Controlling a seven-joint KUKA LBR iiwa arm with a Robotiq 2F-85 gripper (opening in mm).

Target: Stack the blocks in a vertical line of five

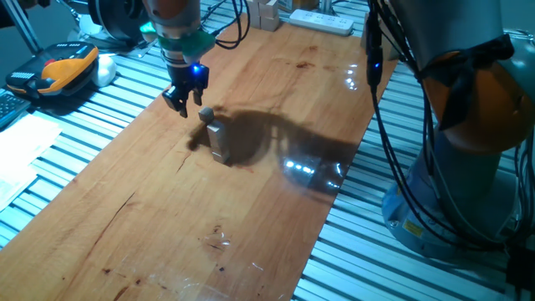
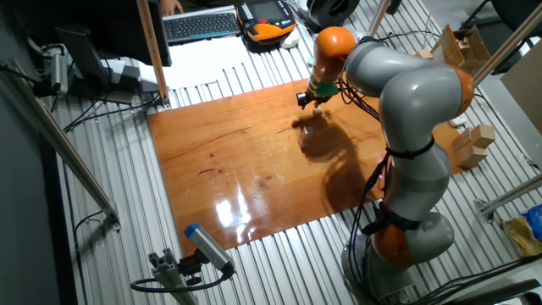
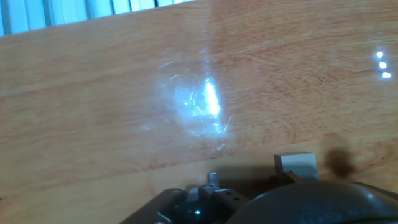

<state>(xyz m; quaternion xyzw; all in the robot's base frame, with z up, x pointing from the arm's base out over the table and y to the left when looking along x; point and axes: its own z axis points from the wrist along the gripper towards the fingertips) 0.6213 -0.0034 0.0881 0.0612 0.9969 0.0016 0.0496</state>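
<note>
The gripper [image 1: 185, 101] hangs just above the wooden board [image 1: 167, 209], jaws spread and empty, beside a short stack of blocks [image 1: 216, 140]

Keyboard [image 2: 201, 24], white power strip [image 1: 322, 21] — beside wooden board [image 1: 150, 209].

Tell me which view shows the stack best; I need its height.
One fixed view: the stack stands unobstructed on the board. The other fixed view shows it tiny under the arm; the hand view shows only one block.
</note>
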